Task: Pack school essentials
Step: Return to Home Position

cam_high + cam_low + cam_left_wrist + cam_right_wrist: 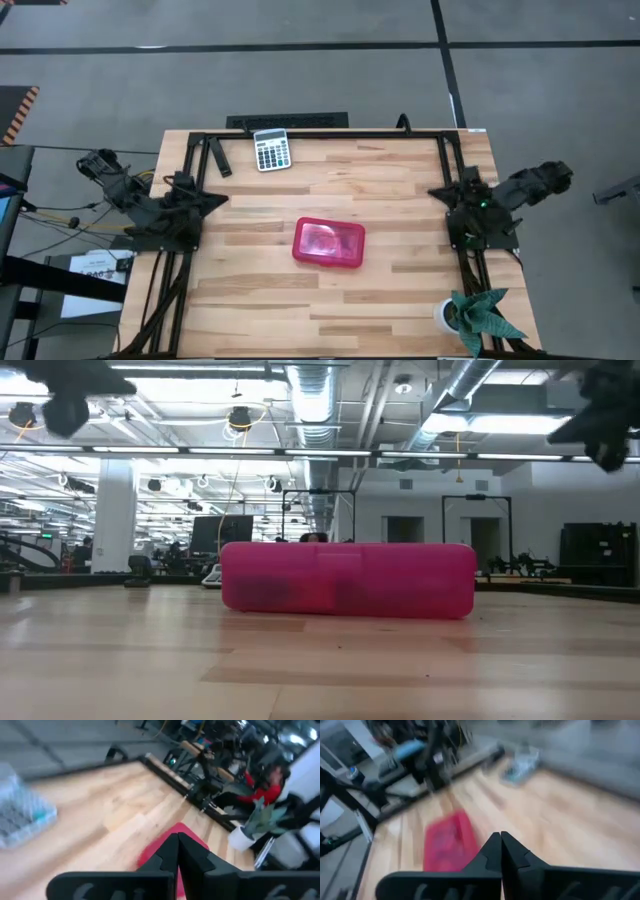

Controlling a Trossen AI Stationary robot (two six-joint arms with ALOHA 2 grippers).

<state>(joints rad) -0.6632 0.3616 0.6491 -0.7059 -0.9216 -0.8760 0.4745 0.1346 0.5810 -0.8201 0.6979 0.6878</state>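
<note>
High view: red case (pixel 328 242) lid down, mid-table | left gripper (pixel 178 839) pressed together, empty | right gripper (pixel 500 837) pressed together, empty

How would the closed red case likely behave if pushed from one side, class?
It would probably slide rather than tip: the red case lies flat and low on the smooth wooden table. It looks like rigid plastic, so likely stiff. Its rounded, glossy shell may slip in a pinch grip.
</note>
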